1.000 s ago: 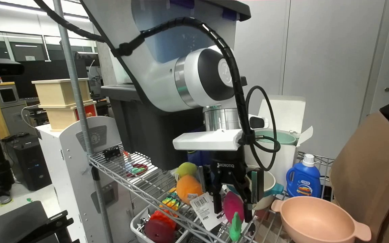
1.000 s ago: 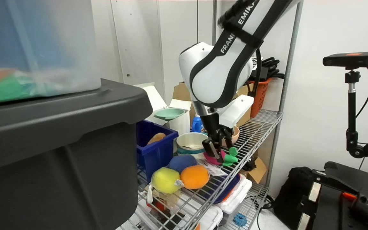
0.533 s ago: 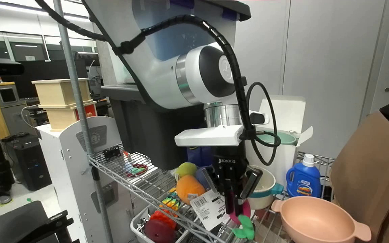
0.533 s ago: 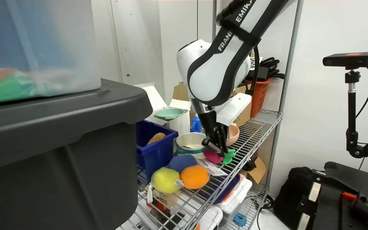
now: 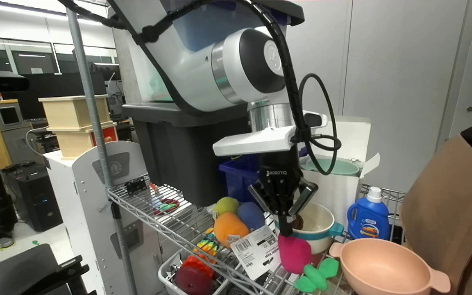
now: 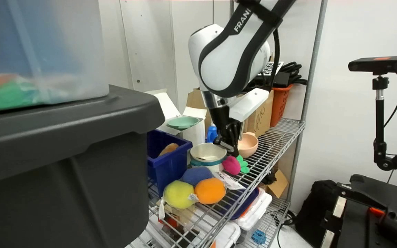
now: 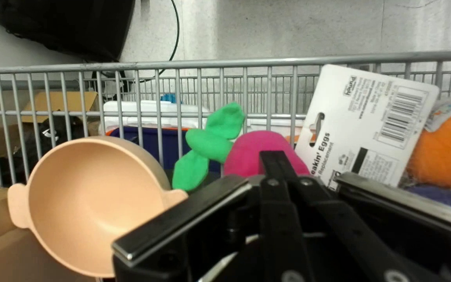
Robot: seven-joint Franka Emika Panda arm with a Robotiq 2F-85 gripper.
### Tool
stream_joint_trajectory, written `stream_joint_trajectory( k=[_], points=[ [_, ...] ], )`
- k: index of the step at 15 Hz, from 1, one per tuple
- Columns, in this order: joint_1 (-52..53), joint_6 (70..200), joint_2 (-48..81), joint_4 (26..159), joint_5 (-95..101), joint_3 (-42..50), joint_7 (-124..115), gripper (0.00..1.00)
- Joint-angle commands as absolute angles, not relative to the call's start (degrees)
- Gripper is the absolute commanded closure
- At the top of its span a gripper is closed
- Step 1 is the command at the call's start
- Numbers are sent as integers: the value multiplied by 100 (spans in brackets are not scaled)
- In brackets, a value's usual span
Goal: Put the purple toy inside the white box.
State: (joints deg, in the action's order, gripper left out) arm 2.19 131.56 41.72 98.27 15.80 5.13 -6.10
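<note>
Purple toy [image 5: 296,255], leafy end [image 5: 317,277] toward peach bowl [image 5: 385,264]

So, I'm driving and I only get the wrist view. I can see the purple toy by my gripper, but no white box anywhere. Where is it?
Observer: In both exterior views, the white box stands beside a blue bottle.
Operator: Ooh! Is it shut on top?
Observer: No, its lid is standing up, open.
Operator: Yay! Is anything in the way?
Observer: Maybe. A cream pot stands between the purple toy and that box.
</note>
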Motion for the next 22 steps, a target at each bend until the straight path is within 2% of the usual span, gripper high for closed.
stream_joint_trajectory(
  k=[1,3,4,6,15,22],
  points=[
    [225,13048,3664,10112,1415,421,-446,100],
    [216,13064,3542,10183,1402,395,-420,100],
    [204,13075,3483,10228,1396,379,-396,74],
    [190,13075,3418,10277,1399,372,-362,66],
    [123,13103,3817,10093,1586,405,206,2],
    [25,13060,4149,9812,1699,361,1072,0]
  ],
)
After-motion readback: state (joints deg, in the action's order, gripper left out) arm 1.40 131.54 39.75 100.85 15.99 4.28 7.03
